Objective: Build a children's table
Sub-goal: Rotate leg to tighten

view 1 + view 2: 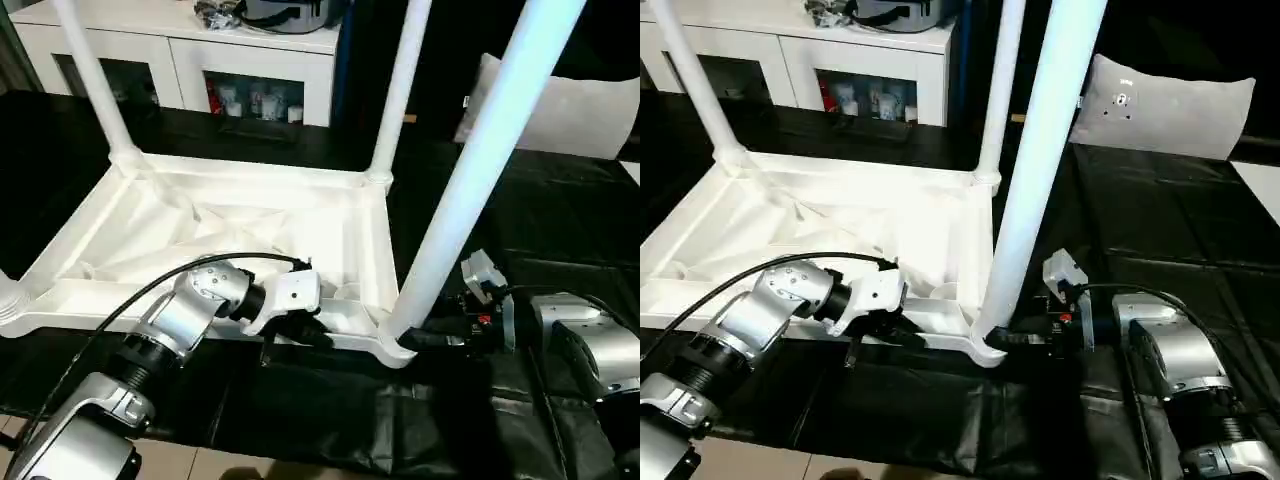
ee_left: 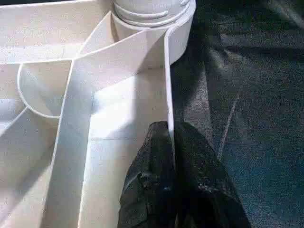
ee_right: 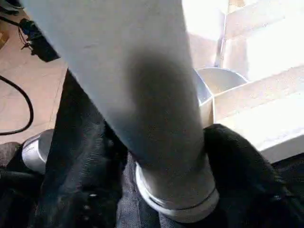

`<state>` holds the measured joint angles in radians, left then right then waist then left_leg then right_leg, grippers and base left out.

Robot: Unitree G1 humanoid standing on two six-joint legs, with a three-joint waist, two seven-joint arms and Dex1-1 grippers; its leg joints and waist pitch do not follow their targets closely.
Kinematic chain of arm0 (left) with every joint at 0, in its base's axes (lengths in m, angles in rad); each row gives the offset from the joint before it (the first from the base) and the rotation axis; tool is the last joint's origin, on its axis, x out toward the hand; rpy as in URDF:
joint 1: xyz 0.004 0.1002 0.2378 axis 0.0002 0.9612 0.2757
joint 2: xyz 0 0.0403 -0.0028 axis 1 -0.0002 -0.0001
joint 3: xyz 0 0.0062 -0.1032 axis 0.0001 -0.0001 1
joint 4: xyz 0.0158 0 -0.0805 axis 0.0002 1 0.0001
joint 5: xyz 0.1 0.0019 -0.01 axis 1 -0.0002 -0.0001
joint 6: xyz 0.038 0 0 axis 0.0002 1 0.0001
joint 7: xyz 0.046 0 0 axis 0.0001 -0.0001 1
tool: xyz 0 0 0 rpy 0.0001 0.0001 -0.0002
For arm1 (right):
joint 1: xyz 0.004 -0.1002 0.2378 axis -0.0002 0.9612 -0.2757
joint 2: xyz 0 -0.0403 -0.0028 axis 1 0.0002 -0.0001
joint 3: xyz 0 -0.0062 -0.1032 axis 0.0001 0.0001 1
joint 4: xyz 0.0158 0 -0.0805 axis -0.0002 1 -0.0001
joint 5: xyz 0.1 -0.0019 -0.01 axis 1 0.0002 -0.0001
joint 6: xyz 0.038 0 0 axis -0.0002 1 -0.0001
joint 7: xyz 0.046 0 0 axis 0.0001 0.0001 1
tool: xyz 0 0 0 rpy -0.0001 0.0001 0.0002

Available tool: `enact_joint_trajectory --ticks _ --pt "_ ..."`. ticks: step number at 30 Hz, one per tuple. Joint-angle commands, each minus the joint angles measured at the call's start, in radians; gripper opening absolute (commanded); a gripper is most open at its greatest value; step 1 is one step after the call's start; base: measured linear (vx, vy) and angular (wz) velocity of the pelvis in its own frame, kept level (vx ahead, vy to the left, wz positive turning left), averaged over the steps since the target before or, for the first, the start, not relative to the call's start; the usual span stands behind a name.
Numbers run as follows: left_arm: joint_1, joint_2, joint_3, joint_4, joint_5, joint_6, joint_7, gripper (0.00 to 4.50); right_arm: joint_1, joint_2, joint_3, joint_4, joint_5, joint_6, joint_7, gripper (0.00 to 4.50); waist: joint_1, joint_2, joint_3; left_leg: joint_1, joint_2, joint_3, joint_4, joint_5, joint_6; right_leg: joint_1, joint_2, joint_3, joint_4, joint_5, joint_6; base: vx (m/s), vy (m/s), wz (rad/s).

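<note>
Leg seating at near corner socket.
Left gripper (image 1: pixel 300 330) fingers pinch the tabletop (image 1: pixel 240 225) rim; right gripper (image 3: pixel 156 156) fingers straddle the leg (image 1: pixel 480 160) base. If you let go early, the leg could tip out.

The upturned tabletop (image 1: pixel 230 235) fills the middle of the black sheet (image 1: pixel 330 410). Four legs rise from its corner sockets — two far legs (image 1: pixel 95 80) (image 1: pixel 400 85) and two near legs — barring any sweep across those corners. Between them, the ribbed hollow lies open from above. The left gripper (image 1: pixel 300 335) pinches the near rim; the right gripper (image 1: pixel 425 340) straddles the near right leg's base. Right of the tabletop the sheet runs bare toward a grey pillow (image 1: pixel 1170 105); behind stands a white cabinet (image 1: pixel 180 50).
</note>
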<state>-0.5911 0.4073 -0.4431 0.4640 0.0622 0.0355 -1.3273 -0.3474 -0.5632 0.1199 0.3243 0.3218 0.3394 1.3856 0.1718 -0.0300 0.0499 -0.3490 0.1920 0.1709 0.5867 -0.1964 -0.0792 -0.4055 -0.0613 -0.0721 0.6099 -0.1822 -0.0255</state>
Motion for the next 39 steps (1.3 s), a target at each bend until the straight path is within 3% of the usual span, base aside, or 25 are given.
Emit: enact_joint_trajectory --ticks 1,10,13,14,15,17,19,20,22,24,26,27,29,34,35,39 --pt "0.003 -0.005 -0.032 0.005 0.017 -0.017 -0.008 0.0 -0.006 -0.009 0.007 -0.011 0.02 -0.001 0.022 2.43 -0.002 -0.007 -0.059 0.002 0.044 -0.008 -0.064 -0.155 0.049 0.054 -0.089 0.051 -0.079 -0.282 -0.165 0.0 0.0 0.0" --pt "0.014 -0.03 -0.001 -0.013 -0.011 0.037 0.023 0.0 0.017 0.042 -0.017 -0.064 0.061 0.037 -0.019 2.04 -0.003 -0.015 -0.058 0.0 0.044 -0.007 -0.064 -0.139 0.052 0.053 -0.09 0.051 -0.079 -0.304 -0.15 0.0 0.0 0.0" --pt "0.021 -0.057 0.02 -0.047 -0.029 0.121 0.067 0.0 0.015 0.101 -0.039 -0.062 0.021 0.029 -0.179 2.04 -0.009 -0.017 -0.054 0.001 0.04 -0.009 -0.068 -0.159 0.039 0.05 -0.091 0.049 -0.087 -0.37 -0.131 0.0 0.0 0.0" --pt "0.018 -0.084 0.03 -0.058 -0.024 0.177 0.12 0.0 -0.007 0.156 -0.061 -0.034 -0.019 0.027 -0.328 2.03 -0.016 -0.017 -0.053 -0.001 0.039 -0.011 -0.071 -0.171 0.027 0.05 -0.093 0.048 -0.091 -0.416 -0.116 0.0 0.0 0.0" --pt "0.016 -0.097 0.035 -0.06 -0.019 0.197 0.148 0.0 -0.02 0.181 -0.073 -0.02 -0.037 0.029 -0.399 2.02 -0.025 -0.015 -0.052 0.001 0.037 -0.013 -0.073 -0.178 0.013 0.048 -0.093 0.047 -0.096 -0.45 -0.102 0.0 0.0 0.0" --pt "0.009 -0.118 0.044 -0.056 -0.014 0.221 0.189 0.0 -0.038 0.21 -0.085 -0.005 -0.062 0.045 -0.491 1.97 -0.039 -0.017 -0.053 -0.006 0.035 -0.018 -0.075 -0.183 0.005 0.055 -0.093 0.043 -0.098 -0.469 -0.085 0.0 0.0 0.0" --pt "-0.008 -0.159 0.062 -0.04 -0.003 0.265 0.267 0.0 -0.065 0.257 -0.105 0.008 -0.098 0.088 -0.632 1.96 -0.052 -0.011 -0.054 0.001 0.037 -0.017 -0.075 -0.186 -0.001 0.047 -0.09 0.046 -0.096 -0.438 -0.099 0.0 0.0 0.0" --pt "-0.028 -0.204 0.085 -0.021 0.009 0.315 0.356 0.0 -0.093 0.315 -0.147 0.023 -0.117 0.114 -0.786 1.96 -0.064 -0.013 -0.053 -0.002 0.036 -0.016 -0.075 -0.183 -0.007 0.048 -0.087 0.047 -0.092 -0.413 -0.111 0.0 0.0 0.0" --pt "-0.043 -0.252 0.107 -0.009 0.017 0.361 0.442 0.0 -0.115 0.373 -0.197 0.03 -0.117 0.137 -0.91 1.96 -0.069 -0.016 -0.057 0.0 0.031 -0.016 -0.071 -0.174 -0.01 0.049 -0.089 0.046 -0.093 -0.407 -0.114 0.0 0.0 0.0" --pt "-0.046 -0.268 0.111 -0.008 0.023 0.376 0.47 0.0 -0.115 0.386 -0.2 0.025 -0.121 0.129 -0.935 1.96 -0.068 -0.015 -0.058 -0.001 0.033 -0.014 -0.069 -0.147 0.003 0.05 -0.088 0.05 -0.09 -0.352 -0.122 0.0 0.0 0.0" --pt "-0.048 -0.294 0.116 -0.011 0.029 0.381 0.503 0.0 -0.107 0.395 -0.182 0.02 -0.139 0.08 -0.938 2.48 -0.064 -0.015 -0.063 -0.005 0.032 -0.01 -0.066 -0.098 0.025 0.056 -0.085 0.053 -0.078 -0.228 -0.146 0.0 0.0 0.0" --pt "-0.047 -0.3 0.121 -0.012 0.027 0.378 0.508 0.0 -0.105 0.398 -0.177 0.021 -0.138 0.078 -0.931 2.63 -0.063 -0.022 -0.064 -0.007 0.03 -0.007 -0.063 -0.076 0.038 0.059 -0.084 0.053 -0.074 -0.182 -0.155 0.0 0.0 0.0" --pt "-0.047 -0.307 0.126 -0.015 0.027 0.382 0.519 0.0 -0.103 0.407 -0.175 0.021 -0.137 0.087 -0.939 2.72 -0.059 -0.019 -0.065 -0.008 0.03 -0.007 -0.063 -0.049 0.054 0.062 -0.085 0.053 -0.068 -0.139 -0.167 0.0 0.0 0.0" --pt "-0.041 -0.286 0.11 -0.022 0.039 0.364 0.489 0.0 -0.096 0.4 -0.177 0.02 -0.141 0.058 -0.92 3.25 -0.054 -0.015 -0.062 -0.005 0.033 -0.007 -0.066 -0.069 0.053 0.062 -0.086 0.053 -0.07 -0.15 -0.172 0.0 0.0 0.0" --pt "-0.038 -0.278 0.105 -0.029 0.038 0.364 0.479 0.0 -0.092 0.389 -0.175 0.015 -0.137 0.047 -0.902 3.38 -0.053 -0.01 -0.061 -0.004 0.033 -0.008 -0.066 -0.081 0.049 0.062 -0.087 0.053 -0.072 -0.169 -0.168 0.0 0.0 0.0" --pt "-0.02 -0.223 0.088 -0.042 0.03 0.303 0.408 0.0 -0.086 0.308 -0.17 0.01 -0.116 0.006 -0.785 3.61 -0.049 -0.011 -0.059 -0.004 0.034 -0.008 -0.066 -0.102 0.049 0.063 -0.086 0.053 -0.077 -0.192 -0.157 0.0 0.0 0.0"
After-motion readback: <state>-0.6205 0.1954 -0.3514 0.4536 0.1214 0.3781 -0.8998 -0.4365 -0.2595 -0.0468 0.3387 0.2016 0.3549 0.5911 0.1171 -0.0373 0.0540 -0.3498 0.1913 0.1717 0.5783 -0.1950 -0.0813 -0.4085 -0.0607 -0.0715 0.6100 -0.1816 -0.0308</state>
